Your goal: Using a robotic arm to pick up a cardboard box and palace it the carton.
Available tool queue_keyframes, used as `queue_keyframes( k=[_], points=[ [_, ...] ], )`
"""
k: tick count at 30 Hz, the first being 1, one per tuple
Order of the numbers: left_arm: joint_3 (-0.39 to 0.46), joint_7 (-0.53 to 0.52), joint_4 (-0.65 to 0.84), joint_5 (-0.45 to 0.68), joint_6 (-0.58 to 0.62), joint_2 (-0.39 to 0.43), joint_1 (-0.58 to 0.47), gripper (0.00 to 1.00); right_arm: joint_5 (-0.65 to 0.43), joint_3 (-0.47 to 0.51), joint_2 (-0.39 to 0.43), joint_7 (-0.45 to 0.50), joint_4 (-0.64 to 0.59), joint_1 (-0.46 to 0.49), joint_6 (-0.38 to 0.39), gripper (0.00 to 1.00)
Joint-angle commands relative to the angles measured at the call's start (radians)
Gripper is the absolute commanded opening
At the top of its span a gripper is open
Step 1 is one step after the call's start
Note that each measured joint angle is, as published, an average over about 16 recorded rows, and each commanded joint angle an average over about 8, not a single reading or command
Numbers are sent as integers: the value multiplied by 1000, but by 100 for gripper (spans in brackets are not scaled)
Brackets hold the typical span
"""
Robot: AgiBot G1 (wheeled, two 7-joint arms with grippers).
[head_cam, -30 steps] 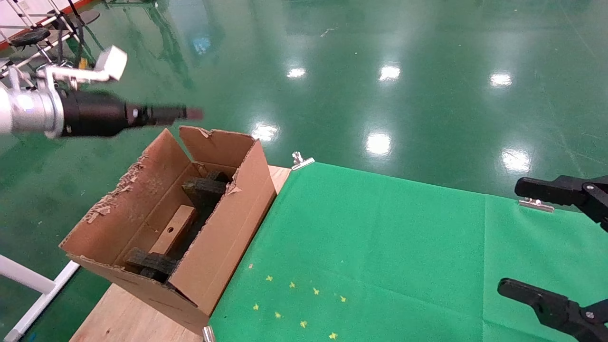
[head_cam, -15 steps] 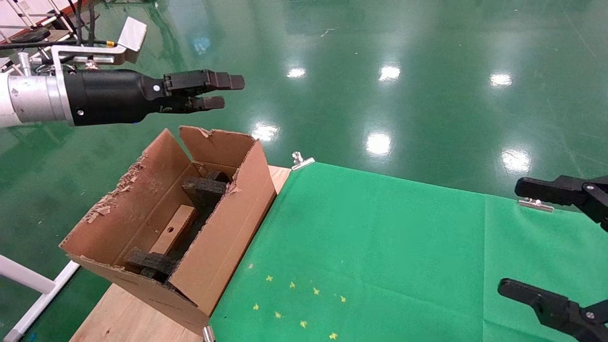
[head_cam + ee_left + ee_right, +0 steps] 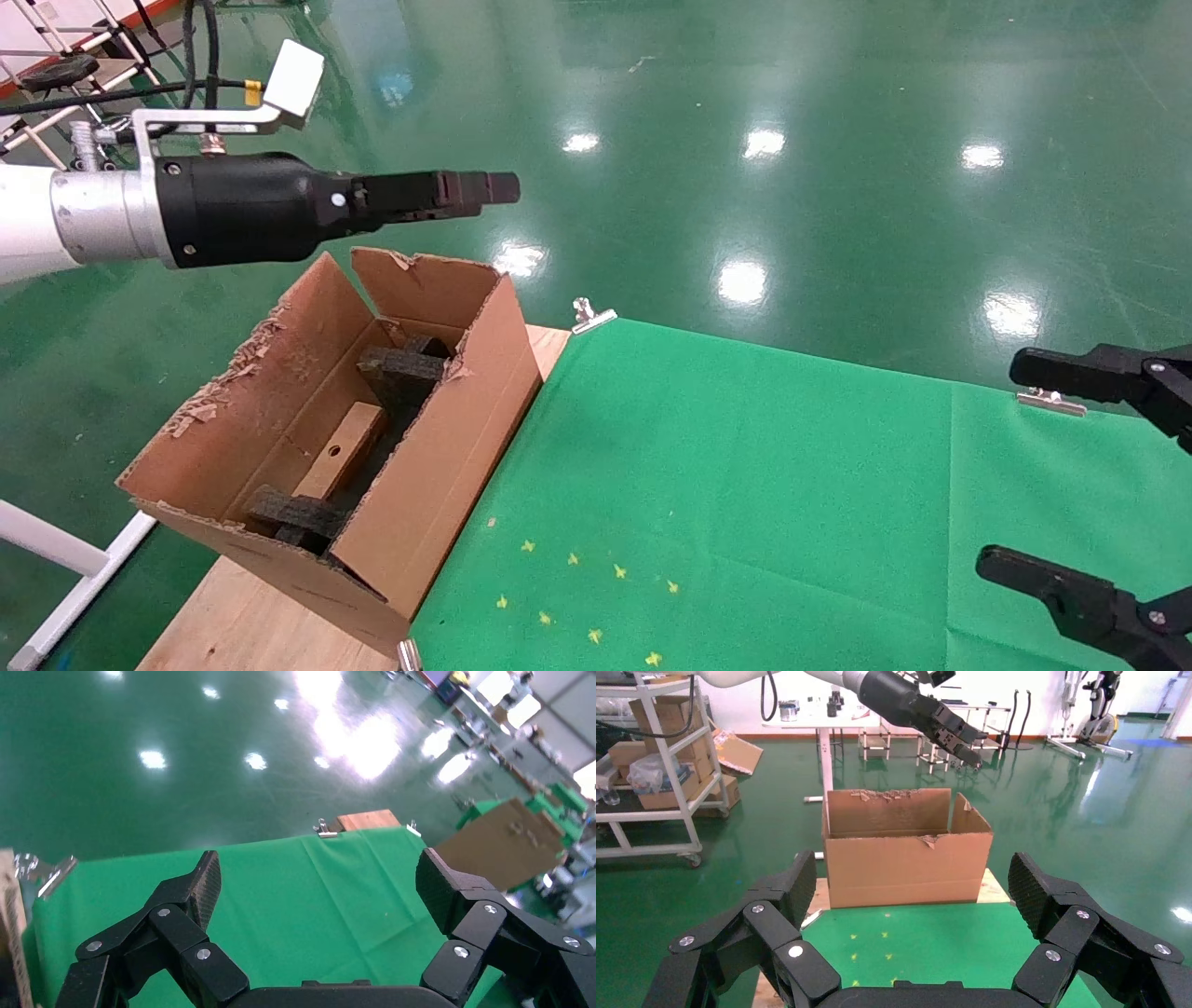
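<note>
The carton (image 3: 438, 466) stands open at the table's left end, with ragged flaps and black foam blocks (image 3: 400, 368) inside. The small cardboard box (image 3: 346, 447) lies inside it between the foam blocks, its round hole facing up. My left gripper (image 3: 498, 189), on the white robotic arm (image 3: 28, 224), hovers open and empty above the carton's far end. Its wrist view (image 3: 318, 881) shows only green cloth between the fingers. My right gripper (image 3: 1004, 464) is open and empty at the table's right edge. Its wrist view (image 3: 912, 881) faces the carton (image 3: 905, 864) and shows the left gripper (image 3: 968, 745) above it.
A green cloth (image 3: 745, 485) covers the wooden table (image 3: 251, 624), held by metal clips (image 3: 591, 317) (image 3: 1050, 401). Small yellow marks (image 3: 577, 587) sit near the front edge. Glossy green floor lies beyond the table. Shelves with boxes (image 3: 659, 762) stand farther off.
My left gripper has moved right and forward above the carton's far end and turned about its wrist, so it now shows edge-on. The box, the carton and the right arm have not moved.
</note>
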Motion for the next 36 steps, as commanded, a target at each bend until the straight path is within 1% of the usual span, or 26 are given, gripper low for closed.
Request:
queue_keyframes(
  k=[1, 36],
  points=[
    [-11, 21, -38, -20, -2, -3, 29, 100, 0, 0, 0, 0, 0, 0, 0, 100],
    [-198, 378, -706, -368, -28, -63, 529, 100, 0, 0, 0, 0, 0, 0, 0, 100]
  ],
)
